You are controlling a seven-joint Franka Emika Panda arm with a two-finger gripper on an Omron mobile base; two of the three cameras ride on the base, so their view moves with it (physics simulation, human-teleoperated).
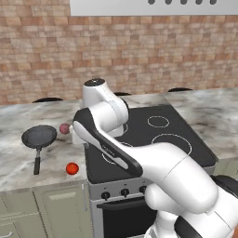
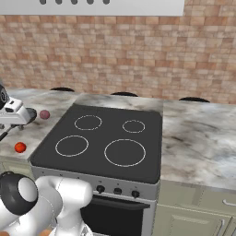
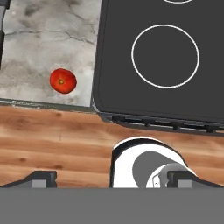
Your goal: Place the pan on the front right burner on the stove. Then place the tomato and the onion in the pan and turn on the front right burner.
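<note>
- Reaching for the pan [image 1: 39, 136] comes first, since it rests on the surface [image 1: 14, 160] left of the stove [image 1: 139, 135], not on the front right burner [image 2: 125, 152]; gripping the handle near the bowl should keep it level
- pincer [image 3: 112, 179] tips stand apart, holding nothing, looking down over the stove's front edge
- pan lies well to its left; the tomato [image 3: 63, 81] nearer; the onion [image 1: 64, 128] probably just beside the pan's rim
</note>
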